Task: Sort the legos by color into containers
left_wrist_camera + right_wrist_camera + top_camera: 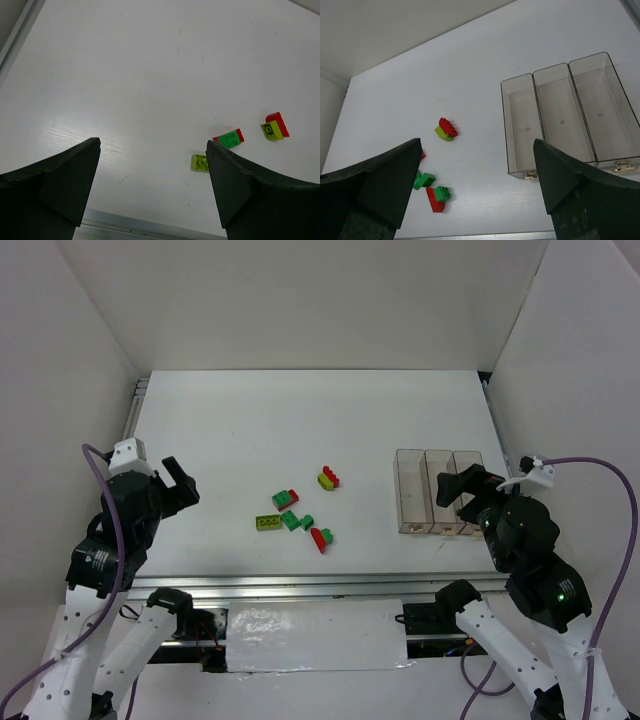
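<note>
Both are gaping, holding nothing: left tool (152, 145), right tool (478, 142). The legos (297, 513) are lying scattered mid desk (300, 420), the containers (437, 490) sitting at their 3 o'clock. Bricks are likely light, rigid and slick, so pinching across flat side walls is looking safest.

The top camera looks down from behind both arms (112, 540). Each wrist camera faces forward between its fingers (55, 190), closer to the table (300, 425); both share the legos (446, 130) ahead.
</note>
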